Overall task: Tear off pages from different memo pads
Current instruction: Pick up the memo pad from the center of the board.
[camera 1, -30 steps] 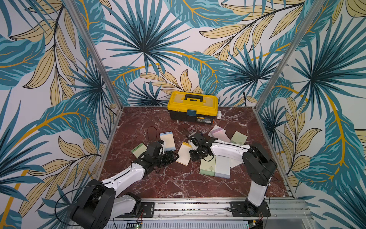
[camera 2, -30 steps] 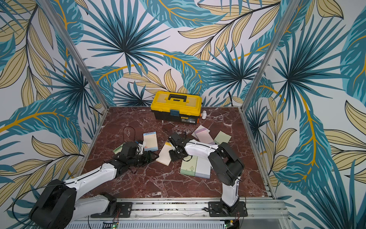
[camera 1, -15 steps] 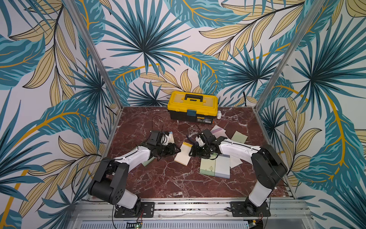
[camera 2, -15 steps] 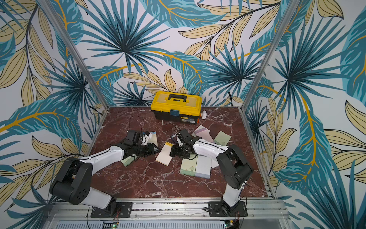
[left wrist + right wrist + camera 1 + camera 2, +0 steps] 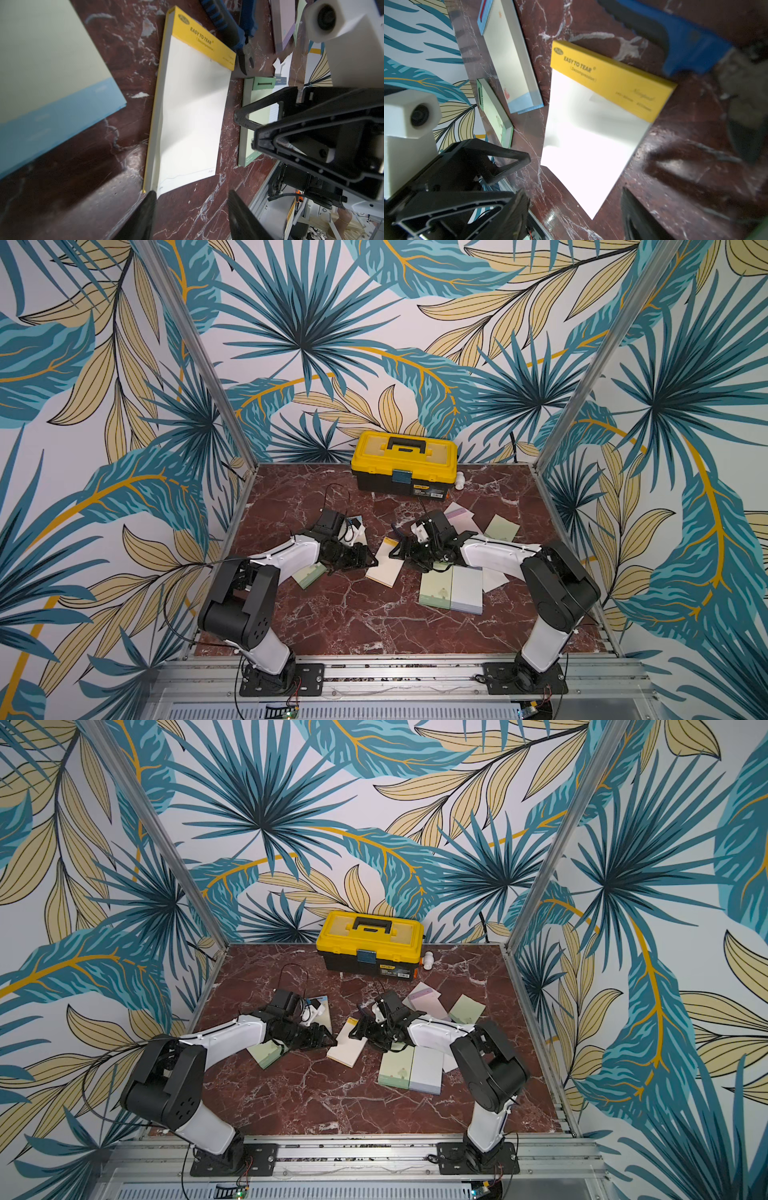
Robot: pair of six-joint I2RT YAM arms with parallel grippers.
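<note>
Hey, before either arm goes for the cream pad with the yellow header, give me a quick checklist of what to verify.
1. Left gripper open and empty: ok.
2. Right gripper open and empty: ok.
3. Cream pad flat on the table, face up: ok.
4. Top page raised enough to pinch: ok, it looks lifted.
5. Blue-handled pliers clear of the pad: cannot tell, they lie right beside its header end.
6. The two grippers apart: ok, they face each other across the pad.
</note>
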